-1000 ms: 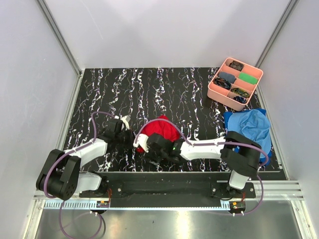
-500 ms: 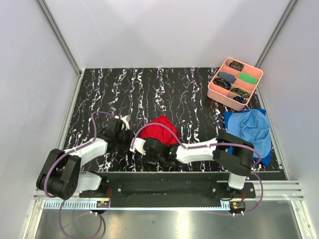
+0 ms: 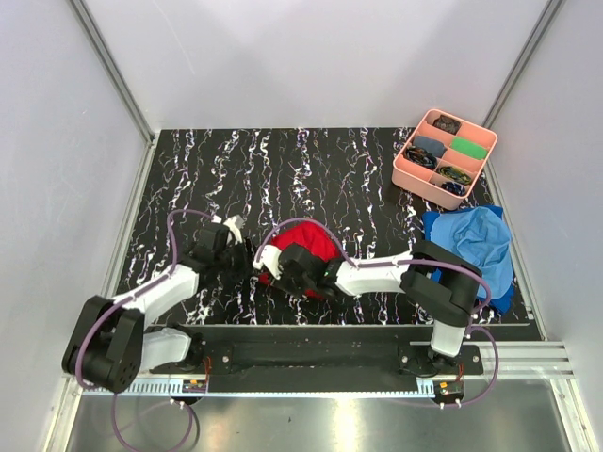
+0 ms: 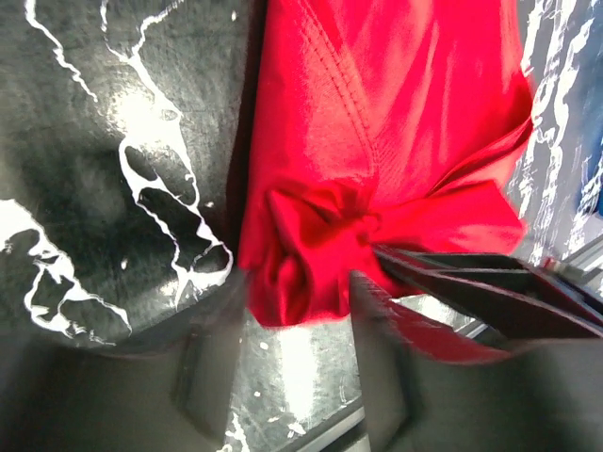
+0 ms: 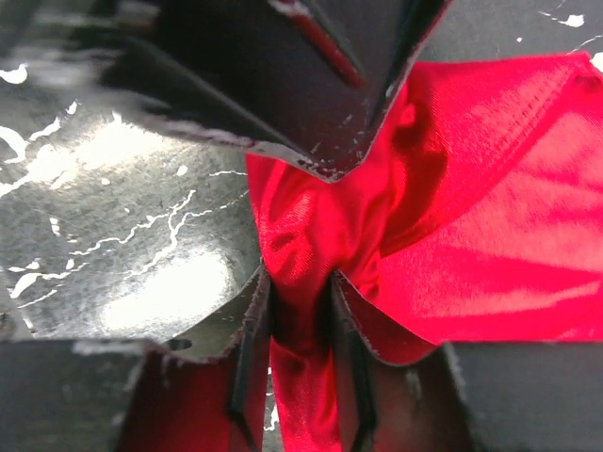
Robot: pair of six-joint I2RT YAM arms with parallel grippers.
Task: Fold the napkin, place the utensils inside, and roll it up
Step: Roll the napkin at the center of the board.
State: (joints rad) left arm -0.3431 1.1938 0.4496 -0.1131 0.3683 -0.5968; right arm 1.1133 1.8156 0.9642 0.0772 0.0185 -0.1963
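While the right gripper [image 5: 300, 315] pinches the bunched napkin [image 5: 509, 235], apparently to gather it, the left gripper [image 4: 297, 320] stands spread alongside

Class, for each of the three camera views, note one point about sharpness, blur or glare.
Top external view: evenly lit, sharp. Left wrist view: the left hand is blurred, with glare on the glossy black marbled table. Right wrist view: white glare on that table left of the bright red soft cloth napkin.
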